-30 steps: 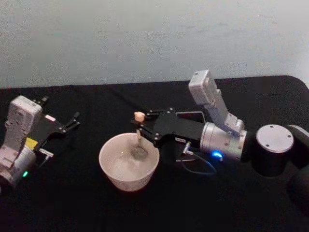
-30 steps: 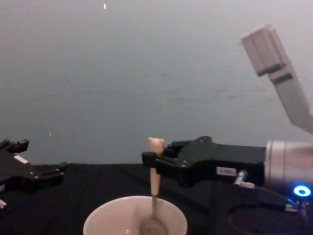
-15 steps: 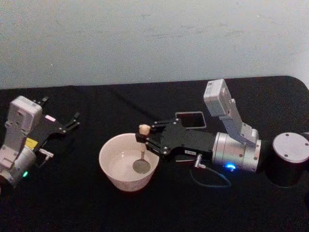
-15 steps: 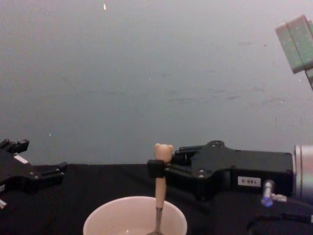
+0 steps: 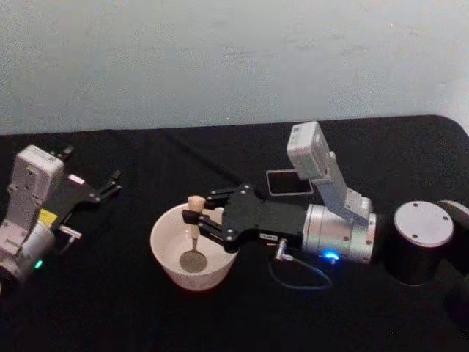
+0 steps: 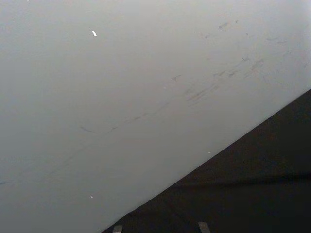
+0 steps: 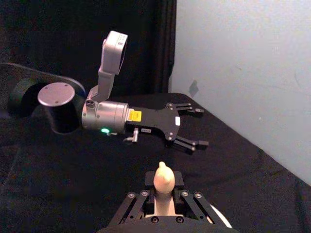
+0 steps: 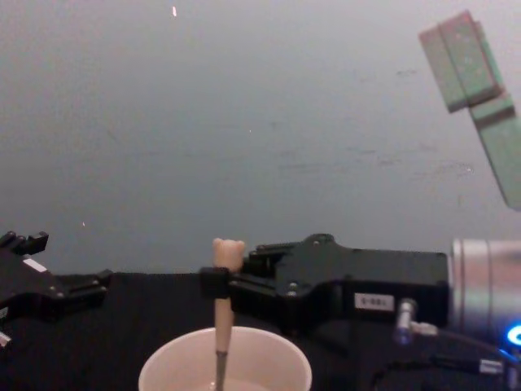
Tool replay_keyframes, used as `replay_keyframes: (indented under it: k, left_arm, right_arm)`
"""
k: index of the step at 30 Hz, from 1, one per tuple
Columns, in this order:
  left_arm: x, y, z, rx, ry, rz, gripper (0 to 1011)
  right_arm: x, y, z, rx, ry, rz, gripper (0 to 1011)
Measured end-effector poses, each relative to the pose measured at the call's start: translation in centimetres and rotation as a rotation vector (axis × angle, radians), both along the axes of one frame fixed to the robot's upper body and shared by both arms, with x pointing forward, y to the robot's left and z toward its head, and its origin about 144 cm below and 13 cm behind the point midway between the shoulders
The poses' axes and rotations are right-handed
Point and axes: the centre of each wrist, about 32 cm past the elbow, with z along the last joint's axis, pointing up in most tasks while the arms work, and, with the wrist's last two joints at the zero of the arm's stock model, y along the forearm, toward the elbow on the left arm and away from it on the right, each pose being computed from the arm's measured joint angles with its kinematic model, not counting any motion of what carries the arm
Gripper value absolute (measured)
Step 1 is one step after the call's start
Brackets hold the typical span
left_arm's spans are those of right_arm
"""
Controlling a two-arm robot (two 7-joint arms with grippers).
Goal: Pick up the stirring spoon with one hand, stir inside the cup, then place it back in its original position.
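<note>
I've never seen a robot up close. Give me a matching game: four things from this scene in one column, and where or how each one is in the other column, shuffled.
Things
1. stirring spoon
2. cup
3. holder box
4. left end effector

States
A. open, idle at the table's left
B. upright, clamped by the right end effector
C. dark and square, behind the right end effector
D. round, cream-white, with the spoon's bowl inside

Pairs: 1-B, 2-D, 3-C, 4-A
</note>
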Motion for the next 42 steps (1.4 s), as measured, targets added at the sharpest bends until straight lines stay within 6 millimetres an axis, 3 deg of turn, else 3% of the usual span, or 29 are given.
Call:
replay_keyframes:
  k: [15,27,42]
  left_arm:
    - [0.0,0.0,0.0,0.0,0.0,0.0,1001]
    - [0.0,0.0,0.0,0.0,0.0,0.0,1001]
    - [0.0,0.0,0.0,0.0,0.0,0.0,1001]
  right_arm:
    - [1.9,1.6,-0.1,-0.018,0.005,-0.088,210]
    - [2.9,0.6,-0.4,-0.04,0.007,-0.147,210]
    - [1.3,-1.8,-0.2,-0.049,-0.001,-0.114,210]
